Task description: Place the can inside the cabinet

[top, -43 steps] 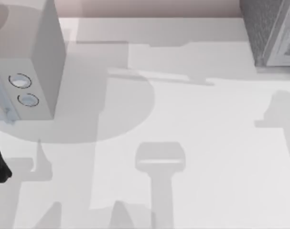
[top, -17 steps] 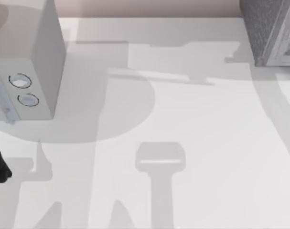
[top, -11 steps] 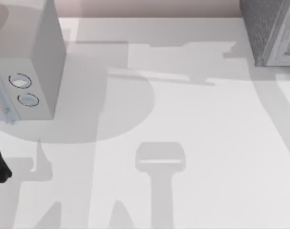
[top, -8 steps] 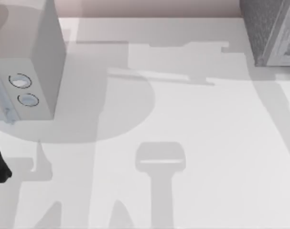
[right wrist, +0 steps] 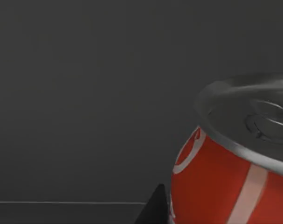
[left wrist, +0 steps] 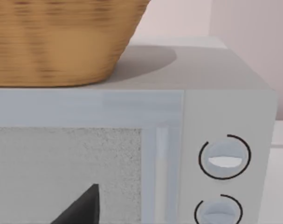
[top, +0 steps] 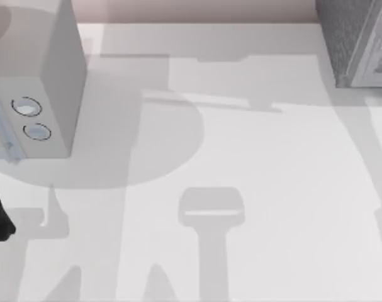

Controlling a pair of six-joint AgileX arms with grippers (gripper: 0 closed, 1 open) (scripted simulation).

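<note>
My right gripper (right wrist: 153, 211) shows as one dark tip just beside the can (right wrist: 225, 177), and I cannot tell whether it is clamped on it or apart from it. The can stands upright, silver top up, red side with white lettering towards me, before a flat dark grey wall. The cabinet (top: 351, 38) sits at the far right corner of the table (top: 272, 189). The jagged bit of shadow that lay just left of the cabinet's near corner a second ago has gone, and the shadow band below the cabinet has narrowed. Well apart from the cabinet, across the table, my left gripper (left wrist: 80, 210) stays parked facing the light-grey box (top: 52, 82) with two dials, a basket (left wrist: 62, 42) on top.
</note>
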